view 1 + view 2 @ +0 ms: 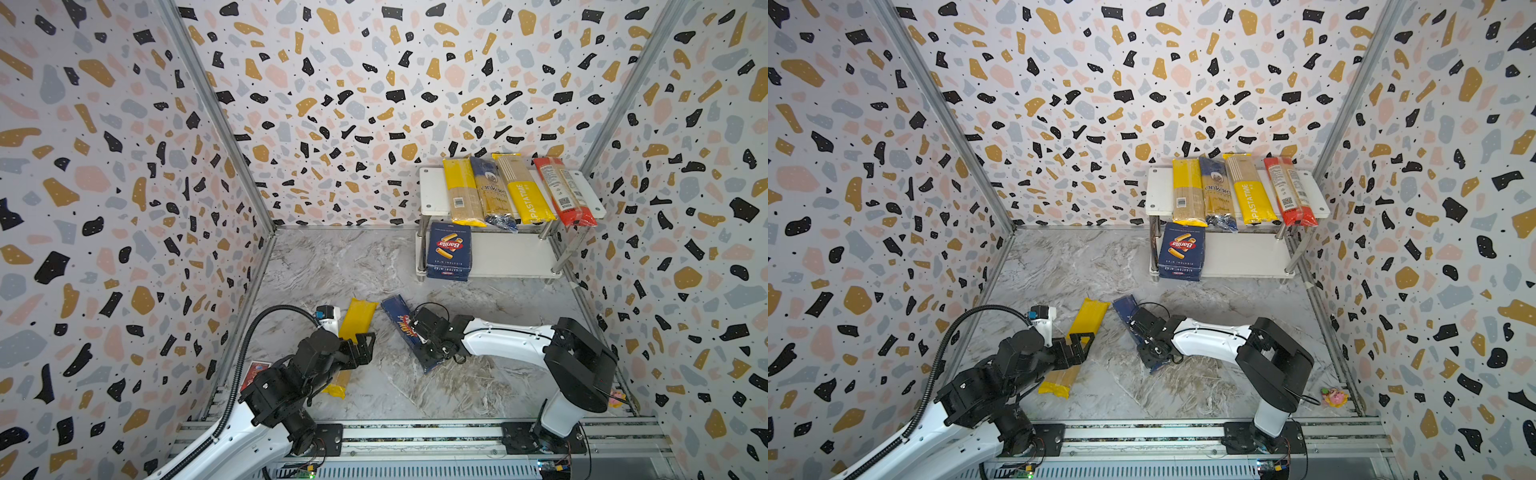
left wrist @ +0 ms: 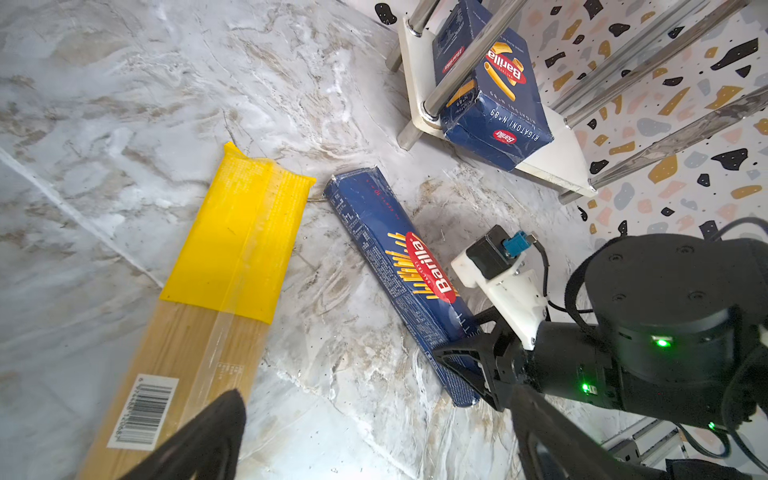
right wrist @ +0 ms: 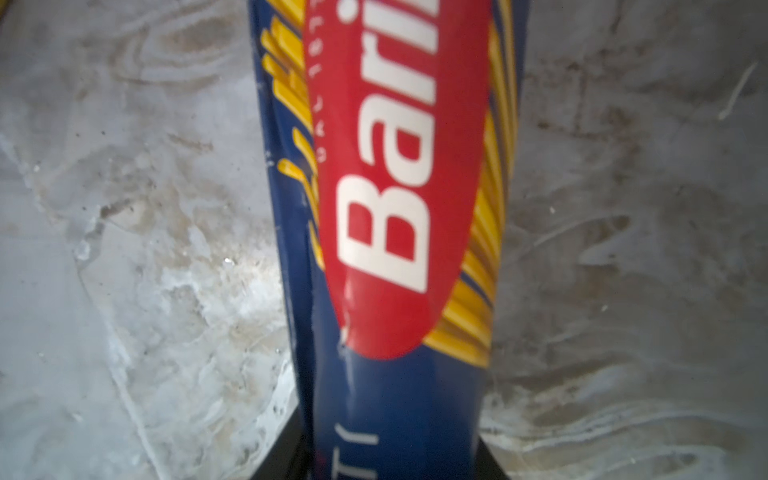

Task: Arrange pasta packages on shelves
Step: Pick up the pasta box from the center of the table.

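A slim blue Barilla box (image 1: 395, 309) (image 1: 1125, 305) (image 2: 386, 232) lies slanted on the marble floor. My right gripper (image 1: 419, 332) (image 3: 395, 457) is shut on it near its front end, one black finger pressed against each long side. Just left of it lies a long yellow spaghetti bag (image 1: 357, 318) (image 2: 241, 237). My left gripper (image 1: 361, 345) (image 2: 374, 424) hovers open above that bag, holding nothing. The shelves (image 1: 432, 191) stand at the back right. Their top board carries a yellow bag (image 1: 459, 187), a dark blue bag (image 1: 490, 195), another yellow bag (image 1: 525, 195) and a red bag (image 1: 563, 191). The wide rigatoni box (image 1: 449, 251) sits on the lower board's left end.
A small flat red card (image 1: 254, 372) lies by the left wall behind my left arm. A pink toy (image 1: 1334, 397) sits in the front right corner. Patterned walls close in three sides, and the arms' mounting rail (image 1: 415, 432) runs along the front.
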Available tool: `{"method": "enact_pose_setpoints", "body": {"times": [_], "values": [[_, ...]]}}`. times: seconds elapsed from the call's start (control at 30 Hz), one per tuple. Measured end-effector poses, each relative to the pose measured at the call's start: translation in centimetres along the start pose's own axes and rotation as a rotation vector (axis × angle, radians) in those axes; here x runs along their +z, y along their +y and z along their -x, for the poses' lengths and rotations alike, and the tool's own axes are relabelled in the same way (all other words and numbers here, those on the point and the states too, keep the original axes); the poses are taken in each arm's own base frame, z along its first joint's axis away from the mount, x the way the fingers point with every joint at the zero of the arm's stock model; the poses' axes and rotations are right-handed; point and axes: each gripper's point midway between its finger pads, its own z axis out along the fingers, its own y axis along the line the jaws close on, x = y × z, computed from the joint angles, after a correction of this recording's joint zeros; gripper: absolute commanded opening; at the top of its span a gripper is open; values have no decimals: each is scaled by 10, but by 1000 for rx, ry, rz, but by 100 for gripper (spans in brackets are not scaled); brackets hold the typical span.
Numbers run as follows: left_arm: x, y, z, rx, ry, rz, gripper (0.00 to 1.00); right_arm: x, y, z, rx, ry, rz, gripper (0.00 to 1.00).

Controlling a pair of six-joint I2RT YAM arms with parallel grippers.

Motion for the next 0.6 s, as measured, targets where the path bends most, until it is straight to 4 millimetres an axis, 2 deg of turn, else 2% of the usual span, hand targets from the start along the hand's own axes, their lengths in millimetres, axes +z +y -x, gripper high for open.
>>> {"method": "enact_pose_setpoints", "body": {"times": [0.2,0.4,0.6], "values": [[2,-1,-1,1,10,0,99,-17,-5,-21,-1,24,19,35],[6,-2,-3,10,22,2,99,-43,-16,-43,26,15,19,35],[13,-7,-5,18,42,-7,99,-73,-38,-59,114,-33,14,35]]}}
